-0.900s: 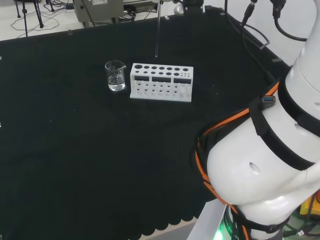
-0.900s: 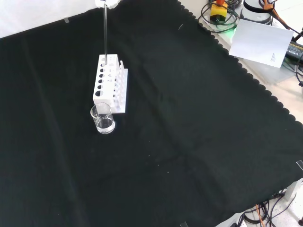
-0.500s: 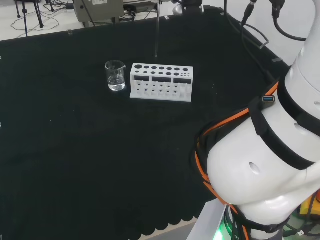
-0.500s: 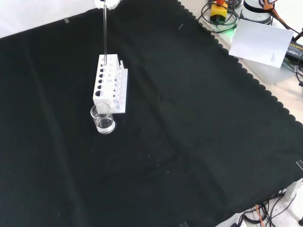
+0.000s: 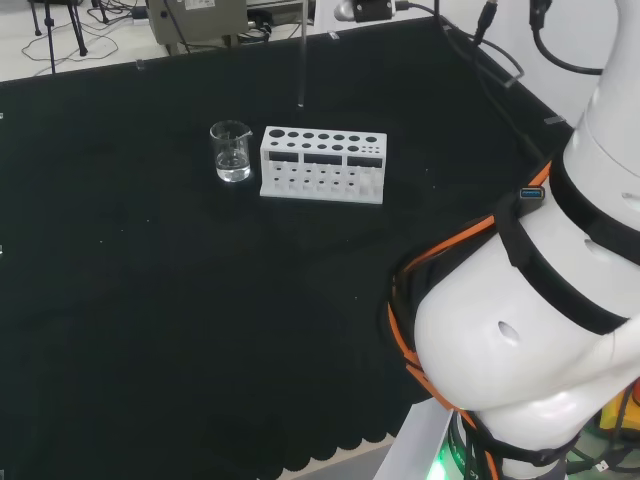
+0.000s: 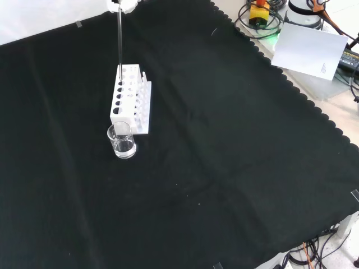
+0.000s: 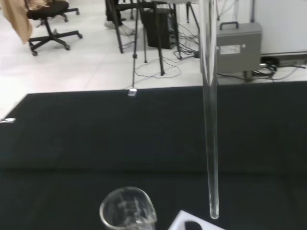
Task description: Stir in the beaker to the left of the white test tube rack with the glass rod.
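Observation:
A small clear beaker [image 5: 231,152] with a little clear liquid stands just left of the white test tube rack [image 5: 323,165] in the head view. From the front the beaker [image 6: 122,140] is at the near end of the rack [image 6: 130,98]. A thin glass rod [image 6: 119,39] hangs upright from the hand [image 6: 124,4] at the top edge, pinched at its upper end. The rod [image 5: 301,65] has its tip in the air above the rack's far side, clear of the beaker. In the wrist view the rod [image 7: 210,120] ends above the rack's corner [image 7: 192,224], beside the beaker [image 7: 128,213].
The arm's white links [image 5: 540,330] take up the right of the head view. The scalloped cloth edge [image 6: 291,89], a paper sheet [image 6: 311,50] and cables lie at the front view's upper right. A grey case [image 7: 238,48] stands on the floor beyond the bench.
The hand has carried the rod a little to the left in both the head and front views and slightly upward. Beaker and rack have not moved.

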Action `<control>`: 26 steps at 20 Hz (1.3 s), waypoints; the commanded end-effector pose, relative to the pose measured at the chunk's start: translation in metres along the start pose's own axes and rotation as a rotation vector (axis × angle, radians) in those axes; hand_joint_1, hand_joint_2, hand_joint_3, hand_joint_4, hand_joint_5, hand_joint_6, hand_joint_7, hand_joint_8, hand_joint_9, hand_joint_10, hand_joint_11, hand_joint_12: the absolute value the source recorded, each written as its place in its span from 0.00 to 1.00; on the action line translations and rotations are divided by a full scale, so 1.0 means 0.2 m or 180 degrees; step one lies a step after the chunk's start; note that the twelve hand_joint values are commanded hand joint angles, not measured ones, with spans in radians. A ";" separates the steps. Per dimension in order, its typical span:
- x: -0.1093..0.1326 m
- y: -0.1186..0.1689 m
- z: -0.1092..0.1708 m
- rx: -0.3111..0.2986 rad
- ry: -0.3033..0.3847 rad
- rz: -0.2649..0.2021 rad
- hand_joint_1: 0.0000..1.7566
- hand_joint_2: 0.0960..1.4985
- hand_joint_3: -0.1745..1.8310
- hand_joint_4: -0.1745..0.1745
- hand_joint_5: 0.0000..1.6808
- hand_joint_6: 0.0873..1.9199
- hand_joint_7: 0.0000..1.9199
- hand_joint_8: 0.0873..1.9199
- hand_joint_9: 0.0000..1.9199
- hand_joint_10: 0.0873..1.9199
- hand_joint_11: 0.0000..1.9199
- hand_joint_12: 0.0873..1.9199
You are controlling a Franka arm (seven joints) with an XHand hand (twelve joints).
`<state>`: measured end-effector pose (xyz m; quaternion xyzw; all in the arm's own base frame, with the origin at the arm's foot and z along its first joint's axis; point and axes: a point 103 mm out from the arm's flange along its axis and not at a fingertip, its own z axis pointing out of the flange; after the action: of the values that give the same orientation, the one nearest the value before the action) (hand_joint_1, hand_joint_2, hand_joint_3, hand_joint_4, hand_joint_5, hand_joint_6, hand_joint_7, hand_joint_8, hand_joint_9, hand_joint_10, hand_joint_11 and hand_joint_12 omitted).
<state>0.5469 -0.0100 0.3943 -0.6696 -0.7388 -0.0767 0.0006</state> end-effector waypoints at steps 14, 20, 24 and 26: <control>0.33 0.38 0.20 0.0191 0.0180 -0.0753 0.75 0.72 0.00 0.00 0.79 0.02 0.63 0.47 0.90 0.32 0.69 0.40; 0.35 0.45 0.28 0.0253 0.0226 -0.0835 0.75 0.72 0.00 0.00 0.79 0.02 0.63 0.47 0.90 0.32 0.69 0.40; 0.35 0.47 0.33 0.0297 0.0256 -0.0852 0.75 0.72 0.00 0.00 0.79 0.01 0.63 0.47 0.90 0.32 0.69 0.40; 0.34 0.47 0.35 0.0323 0.0254 -0.0862 0.75 0.72 0.00 0.00 0.79 0.01 0.63 0.47 0.90 0.32 0.69 0.40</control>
<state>0.6391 0.0709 0.3523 -0.5673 -0.8195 -0.0690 0.0430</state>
